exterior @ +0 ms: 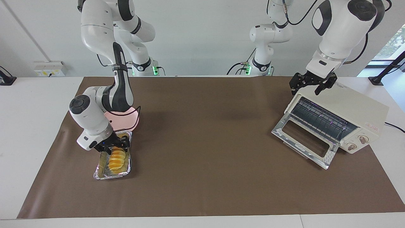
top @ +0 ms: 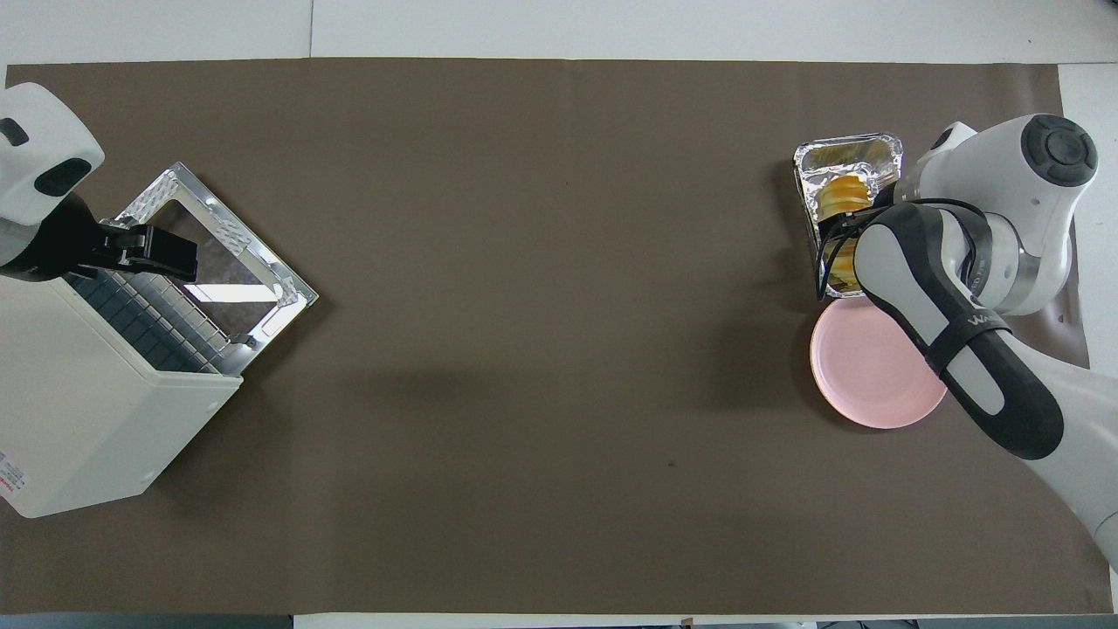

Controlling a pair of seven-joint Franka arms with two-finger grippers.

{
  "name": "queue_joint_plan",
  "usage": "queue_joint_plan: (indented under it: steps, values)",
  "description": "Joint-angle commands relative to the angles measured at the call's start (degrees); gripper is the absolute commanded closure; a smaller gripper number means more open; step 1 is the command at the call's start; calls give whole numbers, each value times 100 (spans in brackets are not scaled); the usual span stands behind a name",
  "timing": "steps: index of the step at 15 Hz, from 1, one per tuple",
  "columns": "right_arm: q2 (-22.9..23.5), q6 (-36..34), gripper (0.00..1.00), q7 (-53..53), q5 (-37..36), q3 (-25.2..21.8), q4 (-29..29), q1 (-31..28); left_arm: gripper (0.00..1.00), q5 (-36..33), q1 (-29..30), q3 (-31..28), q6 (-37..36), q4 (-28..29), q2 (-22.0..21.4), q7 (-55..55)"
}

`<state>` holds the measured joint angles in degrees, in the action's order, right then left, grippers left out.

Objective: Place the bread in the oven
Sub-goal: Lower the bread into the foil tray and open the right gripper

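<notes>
Golden bread [exterior: 115,159] lengthwise in tray [exterior: 102,174]

right arm: folded low from its base, elbow bent, wrist angled steeply down | right gripper [exterior: 116,146]: low, fingers spread, just above the worktop level | left arm: raised, forearm upright, wrist pointing down, waiting | left gripper [exterior: 311,85]: hanging high, fingers wide apart, nothing between them
</notes>
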<state>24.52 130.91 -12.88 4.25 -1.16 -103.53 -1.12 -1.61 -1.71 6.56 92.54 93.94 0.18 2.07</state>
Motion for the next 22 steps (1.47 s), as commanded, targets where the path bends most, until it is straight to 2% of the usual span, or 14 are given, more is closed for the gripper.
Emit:
queue_joint_plan:
  steps: [1,5,9,13,19,20,22]
  values:
    - [-62,-582,0,-82,-20,20,473,-151,0,82,48,3,71,116,-115,-5]
    - [-62,-618,0,-820,-47,20,632,-520,0,82,48,3,62,116,-106,-5]
    - [0,-496,0,-909,-29,20,545,-591,0,82,48,3,62,116,-106,-5]
    - [26,48,0,-909,-29,20,203,-643,0,82,48,3,62,116,-106,-5]
    - [61,400,0,-953,-3,20,-167,-767,0,82,48,3,62,116,-106,-5]
    - [53,409,5,-953,6,20,-185,-758,0,82,48,3,62,116,-106,-5]
    - [52,401,29,-962,15,20,-202,-767,0,82,48,3,62,116,-106,-5]
